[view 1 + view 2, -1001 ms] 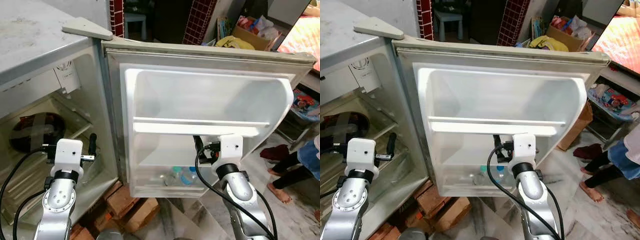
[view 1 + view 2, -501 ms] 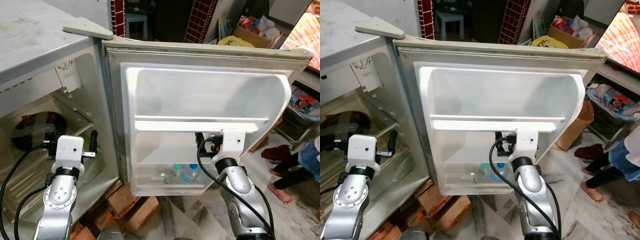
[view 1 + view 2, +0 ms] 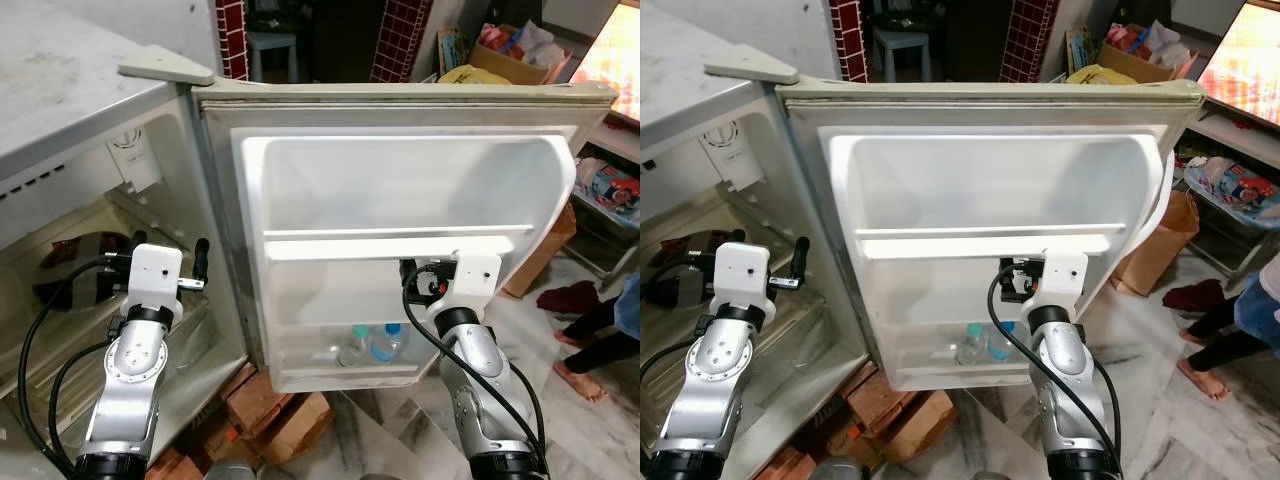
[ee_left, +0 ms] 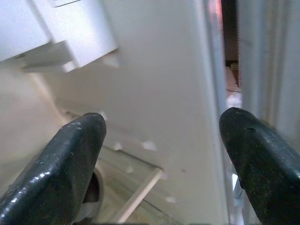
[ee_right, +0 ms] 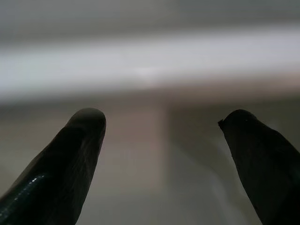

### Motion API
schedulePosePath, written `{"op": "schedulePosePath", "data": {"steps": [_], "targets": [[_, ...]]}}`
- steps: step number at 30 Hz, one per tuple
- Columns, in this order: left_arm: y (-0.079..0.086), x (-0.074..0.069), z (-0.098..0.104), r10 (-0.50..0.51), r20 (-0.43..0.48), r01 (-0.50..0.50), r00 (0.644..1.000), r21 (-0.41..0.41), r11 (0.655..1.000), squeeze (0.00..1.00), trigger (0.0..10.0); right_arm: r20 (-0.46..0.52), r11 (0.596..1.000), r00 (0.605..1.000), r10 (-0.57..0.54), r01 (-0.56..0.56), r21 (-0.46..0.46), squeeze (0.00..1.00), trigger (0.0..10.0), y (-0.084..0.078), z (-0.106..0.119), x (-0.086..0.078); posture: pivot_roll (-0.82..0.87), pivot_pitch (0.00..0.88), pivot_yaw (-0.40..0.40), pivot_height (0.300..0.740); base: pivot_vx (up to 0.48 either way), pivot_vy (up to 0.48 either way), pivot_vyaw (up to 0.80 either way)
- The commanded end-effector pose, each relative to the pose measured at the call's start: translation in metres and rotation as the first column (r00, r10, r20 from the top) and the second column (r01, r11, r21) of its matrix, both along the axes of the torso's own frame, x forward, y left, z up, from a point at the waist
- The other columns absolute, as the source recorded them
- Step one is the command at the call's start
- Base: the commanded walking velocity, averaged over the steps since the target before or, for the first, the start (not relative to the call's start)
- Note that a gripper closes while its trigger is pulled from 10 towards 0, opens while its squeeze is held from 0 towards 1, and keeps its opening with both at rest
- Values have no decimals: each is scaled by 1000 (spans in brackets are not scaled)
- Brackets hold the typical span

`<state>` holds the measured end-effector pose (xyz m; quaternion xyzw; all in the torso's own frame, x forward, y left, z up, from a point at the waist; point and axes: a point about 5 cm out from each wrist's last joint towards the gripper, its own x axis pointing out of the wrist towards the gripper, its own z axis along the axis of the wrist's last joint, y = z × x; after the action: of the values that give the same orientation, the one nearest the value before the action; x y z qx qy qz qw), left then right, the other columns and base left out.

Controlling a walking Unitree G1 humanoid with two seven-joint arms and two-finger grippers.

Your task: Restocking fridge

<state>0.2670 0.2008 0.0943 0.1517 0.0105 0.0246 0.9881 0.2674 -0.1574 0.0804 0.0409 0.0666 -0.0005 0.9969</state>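
The fridge door [image 3: 400, 200] stands wide open. Two water bottles [image 3: 375, 343] sit upright in the door's bottom shelf [image 3: 340, 375]. The right gripper [image 5: 161, 154] is raised just under the door's middle shelf rail [image 3: 390, 247], above the bottles, its fingers spread apart and holding nothing. The left gripper [image 4: 161, 154] is held just in front of the fridge compartment [image 3: 80, 300] near the door hinge, fingers likewise apart and empty. A dark round pot [image 3: 75, 265] lies on the interior shelf. A person's legs [image 3: 600, 340] are on the tiled floor [image 3: 560, 420] at the right.
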Motion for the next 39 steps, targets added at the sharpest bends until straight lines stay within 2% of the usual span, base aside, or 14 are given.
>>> {"op": "schedulePosePath", "data": {"steps": [1, 5, 8, 14, 16, 23, 29, 39], "targets": [[-4, 4, -1, -22, -2, 22, 1000, 8, 1000, 0, 10000, -92, 999, 996, 24, -27, -37, 0, 10000, -6, -13, -3, -9, 0, -9, 740, 0, -251, 0], [-3, 3, -3, -16, -1, 16, 1000, 1, 1000, 0, 10000, -111, 998, 993, 32, -38, -54, 0, 10000, -10, -14, -2, -14, 0, -15, 740, 0, -253, 0], [-5, 0, -6, -12, -10, 12, 1000, -5, 1000, 0, 10000, -108, 999, 994, 20, -24, -35, 0, 10000, -13, -13, -2, -5, 0, -28, 740, 0, -251, 0], [-7, -6, -9, -7, -17, 7, 1000, -12, 1000, 0, 10000, -111, 998, 992, 52, -56, -31, 0, 10000, -8, -14, -5, 9, 0, -44, 740, 0, -253, 0], [-7, -16, -12, -1, -31, 1, 1000, -16, 1000, 0, 10000, -115, 997, 991, 69, -72, -17, 0, 10000, -5, -15, -10, 20, 0, -61, 740, 0, -249, 0], [-6, -24, -19, 5, -57, -6, 998, -15, 1000, 0, 10000, -139, 994, 984, 109, -106, 32, 0, 10000, -3, -18, -17, 25, 0, -70, 740, 0, -251, 0], [-5, -23, -19, 5, -62, -6, 998, -14, 1000, 0, 10000, -126, 987, 979, 157, -153, 39, 0, 10000, 1, -15, -15, 25, 0, -73, 740, 0, -251, 0], [-8, -18, -22, 3, -71, -5, 997, -29, 1000, 0, 10000, -13, 977, 985, 175, -172, 126, 0, 10000, 8, -1, -10, 22, 0, -83, 740, 0, -250, 0]]}}
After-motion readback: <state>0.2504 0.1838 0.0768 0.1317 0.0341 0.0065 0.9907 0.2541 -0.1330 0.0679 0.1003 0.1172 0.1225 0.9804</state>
